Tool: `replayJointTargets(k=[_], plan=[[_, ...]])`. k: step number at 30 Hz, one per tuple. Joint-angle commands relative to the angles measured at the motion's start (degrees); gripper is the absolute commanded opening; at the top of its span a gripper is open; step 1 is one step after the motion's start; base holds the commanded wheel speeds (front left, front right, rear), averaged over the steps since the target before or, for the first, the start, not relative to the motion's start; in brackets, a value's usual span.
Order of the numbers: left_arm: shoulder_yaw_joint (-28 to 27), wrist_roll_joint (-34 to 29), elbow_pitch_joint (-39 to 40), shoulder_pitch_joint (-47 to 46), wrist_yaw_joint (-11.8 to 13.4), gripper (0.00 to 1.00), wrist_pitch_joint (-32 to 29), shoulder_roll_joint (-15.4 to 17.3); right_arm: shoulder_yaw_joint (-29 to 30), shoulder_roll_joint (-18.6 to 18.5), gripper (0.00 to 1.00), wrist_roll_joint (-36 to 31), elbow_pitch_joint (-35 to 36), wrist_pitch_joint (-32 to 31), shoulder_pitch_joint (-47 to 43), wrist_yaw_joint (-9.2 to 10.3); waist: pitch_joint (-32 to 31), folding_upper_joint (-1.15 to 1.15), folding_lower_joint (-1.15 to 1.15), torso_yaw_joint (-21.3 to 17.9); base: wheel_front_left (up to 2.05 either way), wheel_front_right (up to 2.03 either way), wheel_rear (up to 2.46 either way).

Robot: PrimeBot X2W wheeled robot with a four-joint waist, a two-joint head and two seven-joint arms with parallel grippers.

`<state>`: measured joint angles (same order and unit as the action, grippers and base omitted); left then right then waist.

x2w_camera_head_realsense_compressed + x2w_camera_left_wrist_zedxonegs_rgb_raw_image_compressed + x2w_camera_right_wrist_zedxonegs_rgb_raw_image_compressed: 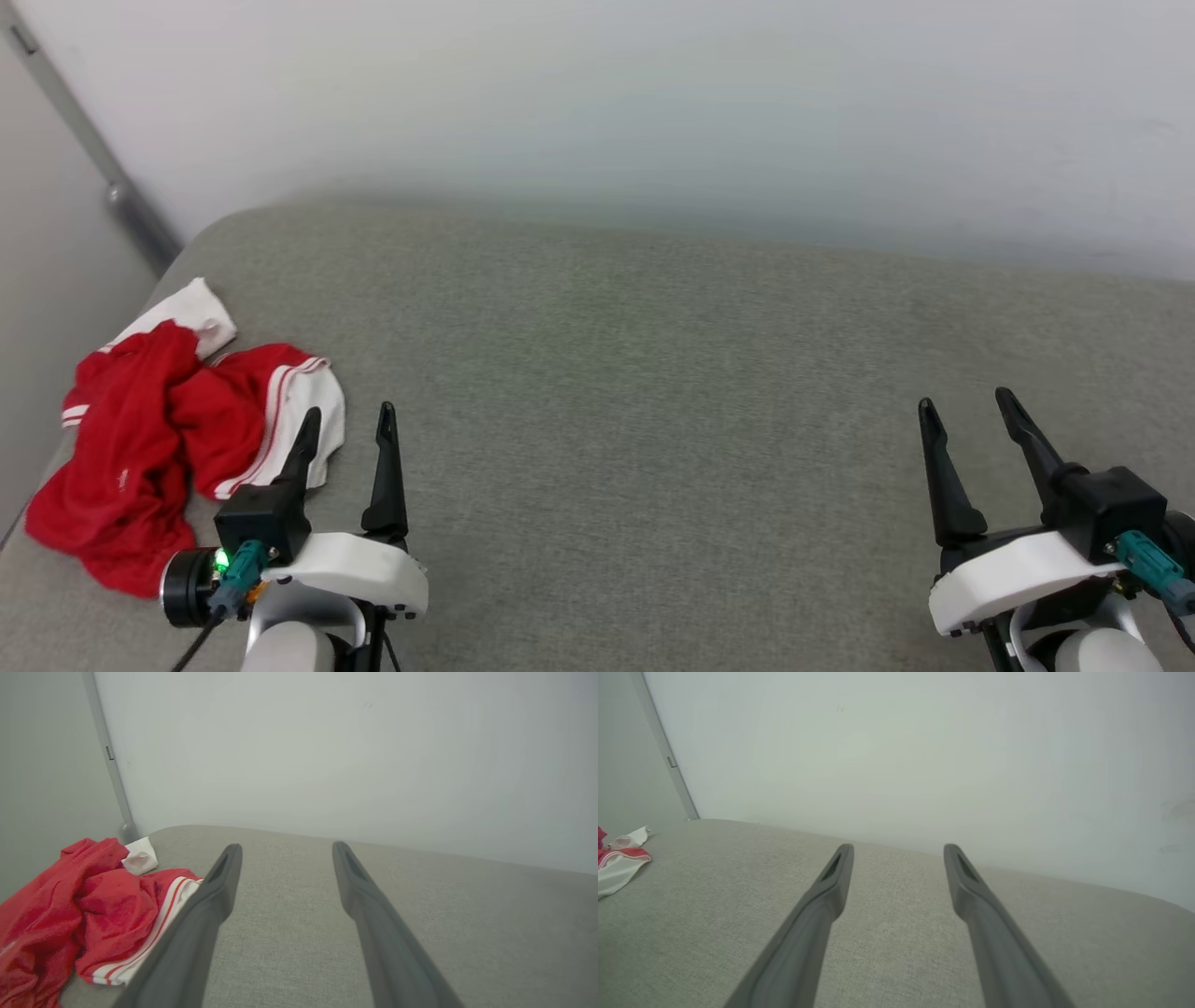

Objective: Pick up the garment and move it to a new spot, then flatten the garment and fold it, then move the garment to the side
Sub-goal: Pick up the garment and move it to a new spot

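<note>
Head view: I see the garment (159, 439) crumpled at the left edge of the grey fabric surface (653, 373), left tool (349, 409) spread just beside it, right tool (963, 398) spread, well apart. Left wrist view: garment (93, 905) left of my fingers. Right wrist view: garment (619, 865) at far left.

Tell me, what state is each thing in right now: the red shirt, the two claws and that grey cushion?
garment: crumpled in a loose heap, unfolded, lying at the cushion's left edge, not held.
left gripper: open, empty, right beside the garment.
right gripper: open, empty, over bare fabric far from the garment.
grey cushion: flat, carrying the garment at its left end.
</note>
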<state>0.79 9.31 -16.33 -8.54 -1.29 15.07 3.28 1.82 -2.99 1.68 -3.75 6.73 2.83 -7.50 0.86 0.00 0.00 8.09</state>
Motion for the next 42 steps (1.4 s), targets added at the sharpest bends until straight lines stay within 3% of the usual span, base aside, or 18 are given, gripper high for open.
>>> replayJointTargets(k=[1,13,21,29,35,42], plan=[[-0.93,-0.14,0.23,-0.53,0.01,1.00,0.15,0.21,-0.53,0.14,1.00,0.29,0.72,-0.19,0.73,0.02,0.96,0.00,0.00,4.85,0.00,0.00,0.00],[-4.99,1.07,0.40,0.25,-0.41,1.00,0.15,-0.04,-2.59,0.12,1.00,0.17,1.95,-1.17,2.17,0.02,2.31,0.00,0.00,16.15,0.00,0.00,0.00],[-6.19,0.95,0.71,0.18,-0.41,1.00,0.15,-0.29,-2.75,0.11,1.00,0.18,1.92,-1.47,3.14,0.02,2.99,0.00,0.00,20.26,0.00,0.00,0.00],[-5.15,0.39,-0.61,-3.67,-1.76,1.00,0.15,-0.37,-3.32,0.04,1.00,-0.48,2.06,-2.22,4.51,0.02,4.41,0.00,0.00,19.89,0.00,0.00,0.00],[-4.49,2.37,-5.82,-14.81,-3.60,1.00,-0.86,1.08,-3.70,-0.61,1.00,-0.77,3.19,-3.12,6.65,0.02,7.94,0.00,0.00,17.47,0.00,0.00,0.00],[-5.31,7.52,-13.72,-30.03,-5.42,1.00,-11.89,6.97,-5.21,-2.25,1.00,-0.73,4.90,-4.21,9.83,0.02,14.15,0.00,0.00,12.21,0.00,0.00,0.00]])
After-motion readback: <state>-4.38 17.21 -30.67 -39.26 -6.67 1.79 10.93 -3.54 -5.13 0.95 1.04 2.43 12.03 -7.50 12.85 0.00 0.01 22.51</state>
